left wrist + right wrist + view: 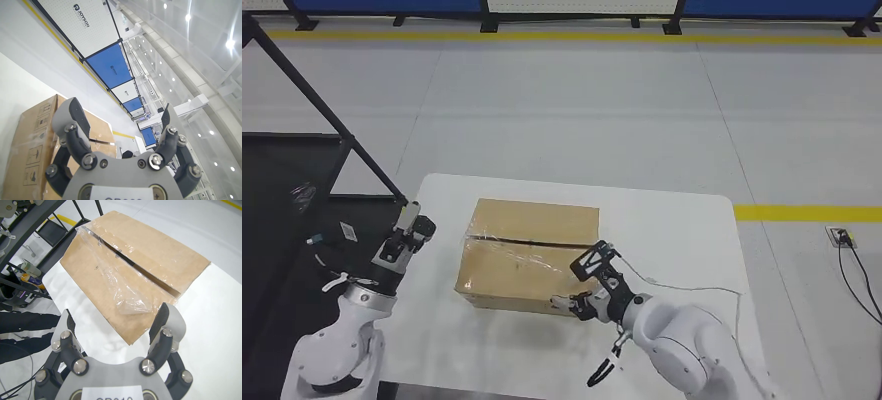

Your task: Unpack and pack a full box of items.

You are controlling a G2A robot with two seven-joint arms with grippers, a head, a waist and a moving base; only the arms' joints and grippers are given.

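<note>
The right gripper (116, 313) has its jaws spread, with nothing between the pads. Directly ahead of the jaws lies the loose, crumpled end of a clear tape strip (132, 308), lifted off the lid of the cardboard box (155, 249). Beyond the tape end, the strip runs along the centre seam (140, 270), where the two top flaps lie flat with a narrow dark gap between them.

The left gripper (121, 106) also has its jaws spread and empty. The box stands close ahead of it and to one side, with the printed side panel facing it, not touching the fingers.

The box rests on the white table (682, 230), between the two grippers.
</note>
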